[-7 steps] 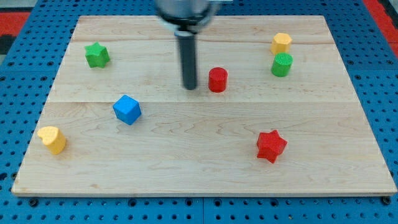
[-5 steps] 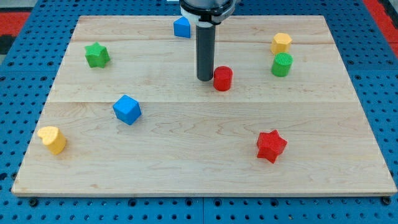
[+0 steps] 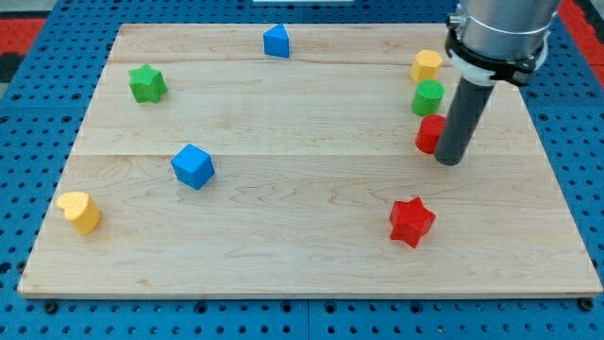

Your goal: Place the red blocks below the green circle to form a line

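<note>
The green circle [image 3: 427, 97] stands at the view's upper right. A red cylinder [image 3: 429, 134] sits directly below it, almost touching, partly hidden by my rod. My tip [image 3: 449, 159] rests at the red cylinder's lower right side. A red star [image 3: 411, 222] lies further down, toward the view's bottom right, apart from the tip.
A yellow block [image 3: 427, 65] sits just above the green circle. A blue block [image 3: 276, 41] is at the top centre, a green star [image 3: 147, 83] at upper left, a blue cube [image 3: 193, 166] at left centre, a yellow block [image 3: 79, 212] at lower left.
The red cylinder has gone from the board's centre to the right, ending just under the green circle. My tip moved right with it and now stands on its right side.
</note>
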`<state>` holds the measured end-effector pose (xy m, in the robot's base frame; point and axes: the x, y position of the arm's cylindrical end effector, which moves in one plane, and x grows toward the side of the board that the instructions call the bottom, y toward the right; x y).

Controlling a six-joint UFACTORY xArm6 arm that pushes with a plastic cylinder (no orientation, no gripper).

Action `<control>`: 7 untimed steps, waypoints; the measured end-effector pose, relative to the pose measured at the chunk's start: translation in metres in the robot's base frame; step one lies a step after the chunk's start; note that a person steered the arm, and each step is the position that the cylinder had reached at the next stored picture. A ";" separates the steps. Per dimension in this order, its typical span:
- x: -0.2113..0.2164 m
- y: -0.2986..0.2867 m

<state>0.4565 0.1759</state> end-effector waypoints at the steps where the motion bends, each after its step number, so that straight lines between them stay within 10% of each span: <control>1: 0.065 0.011; 3: 0.123 -0.146; 7: 0.065 -0.051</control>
<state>0.5217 0.1249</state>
